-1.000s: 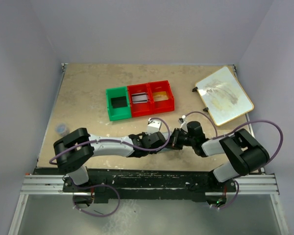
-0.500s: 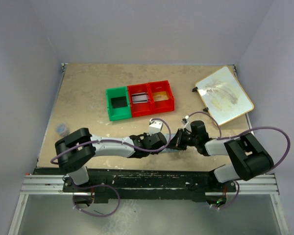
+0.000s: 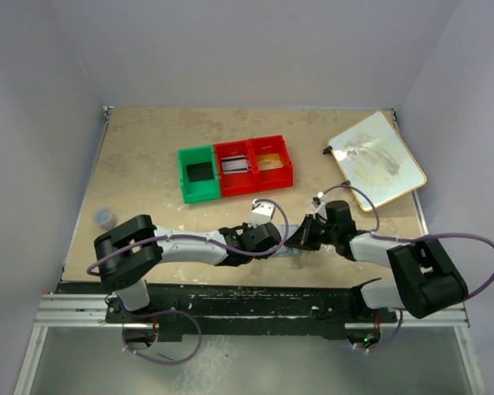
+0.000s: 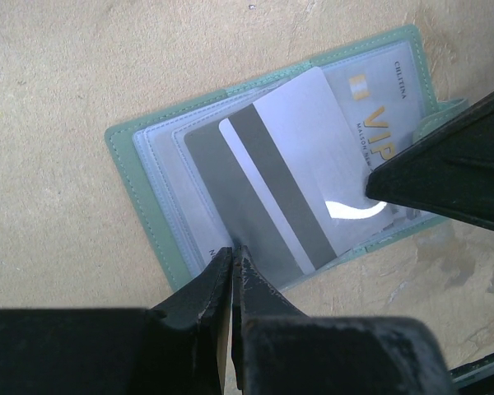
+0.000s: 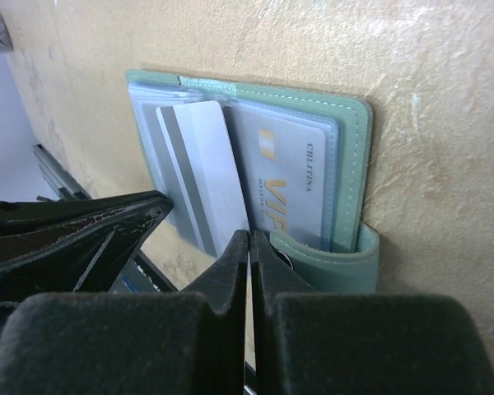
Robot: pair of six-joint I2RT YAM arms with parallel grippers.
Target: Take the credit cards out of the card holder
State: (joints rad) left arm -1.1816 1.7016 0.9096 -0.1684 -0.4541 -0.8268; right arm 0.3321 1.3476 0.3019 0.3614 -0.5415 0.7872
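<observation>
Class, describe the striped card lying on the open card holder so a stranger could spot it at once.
On the tan table, near its front edge, lies an open green card holder. Across its clear pockets rests a pale card, tilted. Unlike the gold-lettered VIP card beside it, its face is blank except for a dark stripe.

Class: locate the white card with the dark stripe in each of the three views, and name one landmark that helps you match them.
Top external: cannot be made out.
Left wrist: centre, the striped card slanting out of the card holder.
Right wrist: left of centre, in the holder's left half.
Shared landmark: the VIP card beside it, in both wrist views.
</observation>
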